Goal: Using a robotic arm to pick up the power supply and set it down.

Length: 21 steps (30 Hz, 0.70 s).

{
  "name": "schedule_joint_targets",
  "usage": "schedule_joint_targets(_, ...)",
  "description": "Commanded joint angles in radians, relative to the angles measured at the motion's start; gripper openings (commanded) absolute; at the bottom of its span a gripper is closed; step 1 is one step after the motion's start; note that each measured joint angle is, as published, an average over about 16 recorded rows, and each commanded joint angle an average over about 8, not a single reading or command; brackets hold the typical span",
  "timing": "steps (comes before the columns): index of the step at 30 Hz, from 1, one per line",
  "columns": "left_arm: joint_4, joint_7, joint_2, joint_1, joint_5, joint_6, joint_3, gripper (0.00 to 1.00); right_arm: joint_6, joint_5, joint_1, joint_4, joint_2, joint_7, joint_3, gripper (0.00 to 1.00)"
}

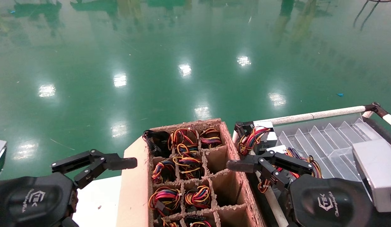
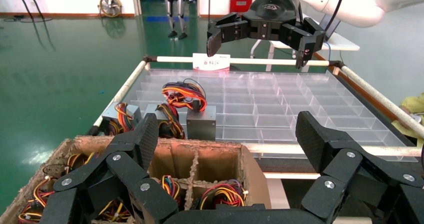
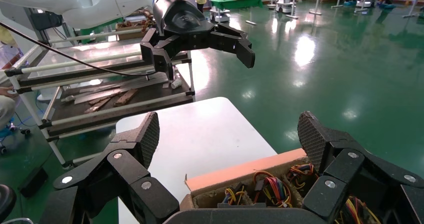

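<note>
Both arms are just hanging low, mirrored. Left black two-finger linkage gripper (image 1: 94, 165) on its rounded black housing has fingers spread wide, holding nothing. Right black linkage gripper (image 1: 268, 168) is the same, spread and bare.

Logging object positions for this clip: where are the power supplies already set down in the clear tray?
In the head view they sit on the robot's right, at the clear divided tray's corner nearest the cardboard box, just beyond the open right tool.
</note>
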Motion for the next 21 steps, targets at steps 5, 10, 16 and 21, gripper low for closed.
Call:
schedule_joint_targets(5, 0.000, 0.000, 0.000, 0.000, 0.000, 0.000, 0.000, 0.03, 0.000, 0.000, 0.000, 0.000, 0.000, 0.000, 0.000, 1.00)
schedule_joint_targets(10, 0.000, 0.000, 0.000, 0.000, 0.000, 0.000, 0.000, 0.00, 0.000, 0.000, 0.000, 0.000, 0.000, 0.000, 0.000, 1.00)
schedule_joint_targets(16, 0.000, 0.000, 0.000, 0.000, 0.000, 0.000, 0.000, 0.00, 0.000, 0.000, 0.000, 0.000, 0.000, 0.000, 0.000, 1.00)
schedule_joint_targets(21, 0.000, 0.000, 0.000, 0.000, 0.000, 0.000, 0.000, 0.00, 0.006, -0.010, 0.002, -0.003, 0.000, -0.002, -0.002, 1.00)
